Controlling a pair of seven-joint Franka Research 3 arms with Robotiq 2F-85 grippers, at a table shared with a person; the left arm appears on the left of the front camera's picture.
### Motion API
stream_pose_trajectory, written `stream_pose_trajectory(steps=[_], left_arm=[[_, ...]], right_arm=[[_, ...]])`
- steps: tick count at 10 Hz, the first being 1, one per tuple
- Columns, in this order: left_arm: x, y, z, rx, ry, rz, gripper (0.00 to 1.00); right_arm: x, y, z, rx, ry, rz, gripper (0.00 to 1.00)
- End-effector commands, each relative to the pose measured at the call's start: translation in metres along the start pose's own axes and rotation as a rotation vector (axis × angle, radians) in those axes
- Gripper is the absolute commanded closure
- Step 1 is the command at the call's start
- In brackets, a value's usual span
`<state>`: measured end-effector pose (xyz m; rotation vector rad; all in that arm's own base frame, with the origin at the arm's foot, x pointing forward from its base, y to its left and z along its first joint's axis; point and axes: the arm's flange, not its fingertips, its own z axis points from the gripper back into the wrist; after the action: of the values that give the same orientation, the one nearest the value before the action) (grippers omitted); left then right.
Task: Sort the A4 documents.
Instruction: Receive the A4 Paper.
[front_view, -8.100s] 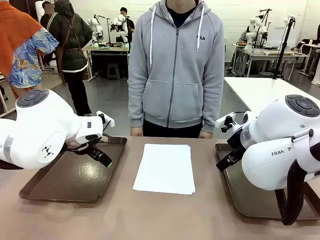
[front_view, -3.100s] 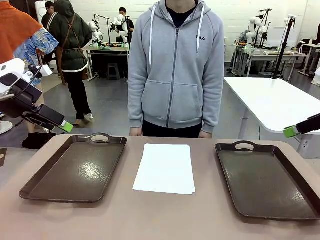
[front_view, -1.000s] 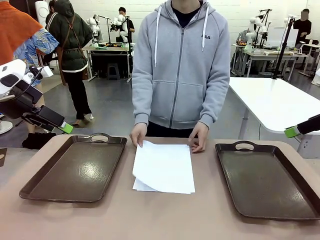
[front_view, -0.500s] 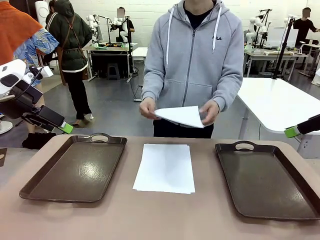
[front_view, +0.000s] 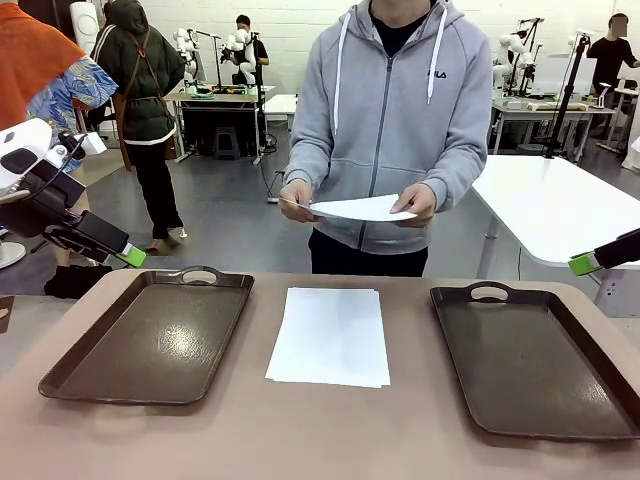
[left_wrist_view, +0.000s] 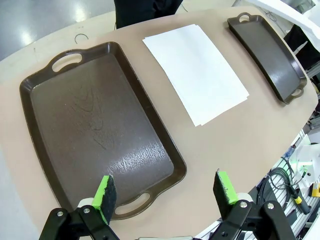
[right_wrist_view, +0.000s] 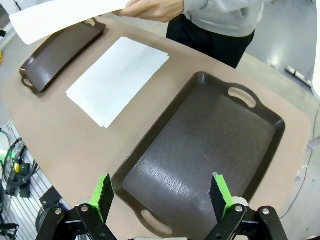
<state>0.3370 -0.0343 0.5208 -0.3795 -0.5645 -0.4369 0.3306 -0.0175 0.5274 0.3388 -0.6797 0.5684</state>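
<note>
A stack of white sheets (front_view: 328, 336) lay flat in the middle of the tan worktop (front_view: 300, 440), between two dark brown trays and touching neither. The sheets were not quite squared, so a lower edge peeked out at the near corner. The left tray (front_view: 150, 340) and the right tray (front_view: 530, 365) lay lengthwise, each with a cut-out handle at its far end, toward the person.

The person, in a grey hooded jacket (front_view: 395, 110), stood at the far side and held a single sheet (front_view: 362, 208) in the air, well above the stack and roughly level. One of the person's hands (front_view: 297, 195) pinched one end of it and the other (front_view: 415, 203) supported the opposite end.

The left robot hand (left_wrist_view: 167, 187) had its two fingers wide apart, their green pads (left_wrist_view: 105, 192) clear of everything. From its wrist it looked down on the left tray, the stack and the far tray beyond. In the front view it hung raised off the worktop's left edge, beside the left tray's far corner.

The right robot hand (right_wrist_view: 162, 192) also had its fingers spread wide and gripped nothing, looking down over the right tray. In the front view one green fingertip (front_view: 583, 264) showed at the right edge, above and beyond that tray.
</note>
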Motion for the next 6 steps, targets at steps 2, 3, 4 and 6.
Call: stream_pose_trajectory(steps=[2, 3, 4, 6], left_arm=[[0.0006, -0.0001, 0.0001, -0.004, -0.008, -0.001, 0.00], [0.0006, -0.0001, 0.0001, -0.004, -0.008, -0.001, 0.00], [0.0006, -0.0001, 0.0001, -0.004, -0.008, -0.001, 0.00], [0.0006, -0.0001, 0.0001, -0.004, -0.008, -0.001, 0.00]], right_arm=[[0.0003, 0.0006, -0.0011, 0.010, -0.003, 0.003, 0.00], [0.0003, 0.0006, -0.0011, 0.010, -0.003, 0.003, 0.00], [0.0003, 0.0006, -0.0011, 0.010, -0.003, 0.003, 0.00], [0.0003, 0.0006, -0.0011, 0.010, -0.003, 0.003, 0.00]])
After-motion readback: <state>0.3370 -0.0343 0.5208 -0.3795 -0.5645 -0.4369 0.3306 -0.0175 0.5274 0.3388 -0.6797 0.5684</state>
